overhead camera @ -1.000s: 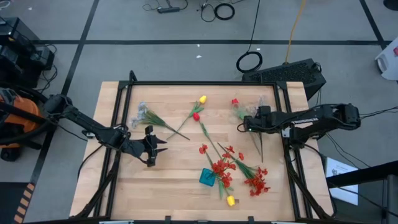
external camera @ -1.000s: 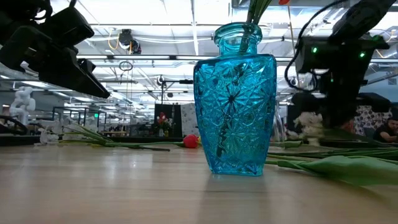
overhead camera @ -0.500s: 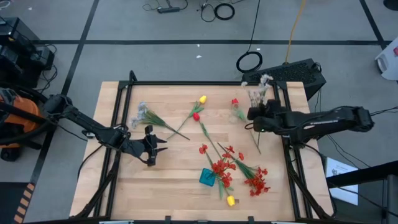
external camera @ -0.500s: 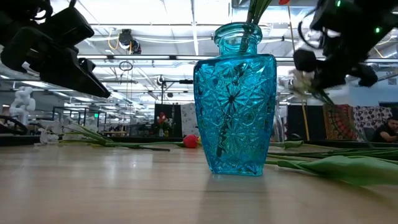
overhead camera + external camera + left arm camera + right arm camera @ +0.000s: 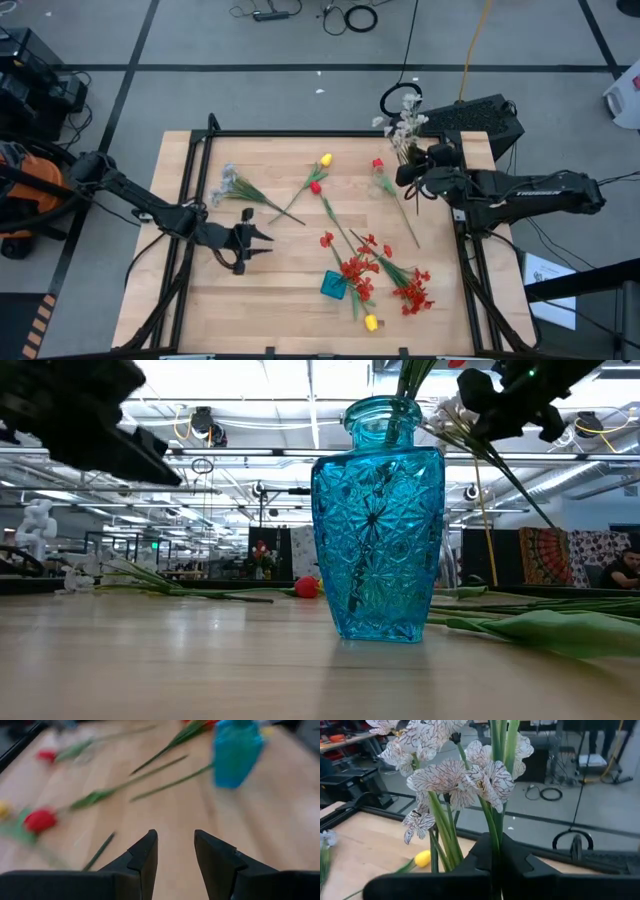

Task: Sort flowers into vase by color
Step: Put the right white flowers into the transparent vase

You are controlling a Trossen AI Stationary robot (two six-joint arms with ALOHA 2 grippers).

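- A whitish sprig (image 5: 451, 780) is being gripped by the closed right gripper (image 5: 408, 172); veined petals are being shown only at the wrist.
- The left gripper (image 5: 175, 851) is being held parted, empty, over the table (image 5: 280, 290).

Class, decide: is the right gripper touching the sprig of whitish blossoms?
Touching. In the right wrist view the right gripper is shut on the whitish sprig, its stems pinched between the fingers.

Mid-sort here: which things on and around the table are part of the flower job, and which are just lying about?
Job:
- blue vase, red sprays in it
- whitish sprig, held by right gripper
- red tulip, yellow tulip
- pale sprig
- left gripper, empty, jaws apart

Lying about:
- cable coil
- black case
- orange machine
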